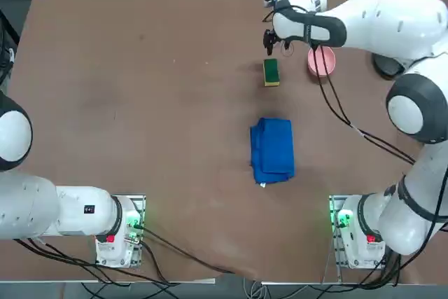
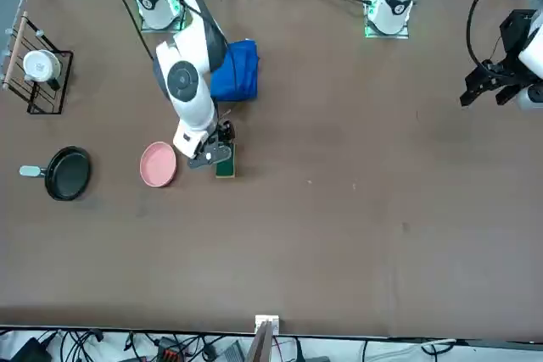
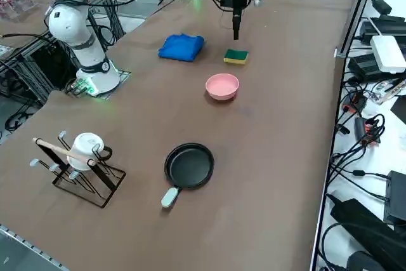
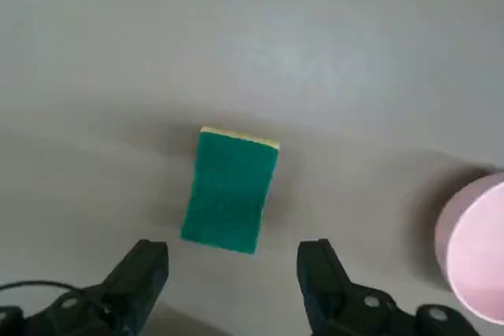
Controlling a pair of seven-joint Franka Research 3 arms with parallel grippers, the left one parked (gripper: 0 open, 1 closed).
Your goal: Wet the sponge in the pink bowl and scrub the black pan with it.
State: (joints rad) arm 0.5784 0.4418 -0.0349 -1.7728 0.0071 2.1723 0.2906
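The sponge (image 4: 230, 191), green top over a yellow layer, lies flat on the brown table (image 1: 140, 103). My right gripper (image 4: 232, 273) hovers above it, open and holding nothing, with one dark finger on each side of the sponge's near end. From the side, the gripper (image 3: 236, 30) points straight down, a short way above the sponge (image 3: 236, 56). The pink bowl (image 3: 222, 85) stands beside the sponge, toward my right side of the table. Farther that way sits the black pan (image 3: 189, 165) with its light handle. The overhead view has the gripper (image 1: 269, 40) just beyond the sponge (image 1: 271, 72).
A folded blue cloth (image 1: 273, 150) lies between the sponge and my base. A wire rack holding a white mug (image 3: 79, 163) stands near the table edge past the pan. My arm's cables hang over the bowl (image 1: 321, 61).
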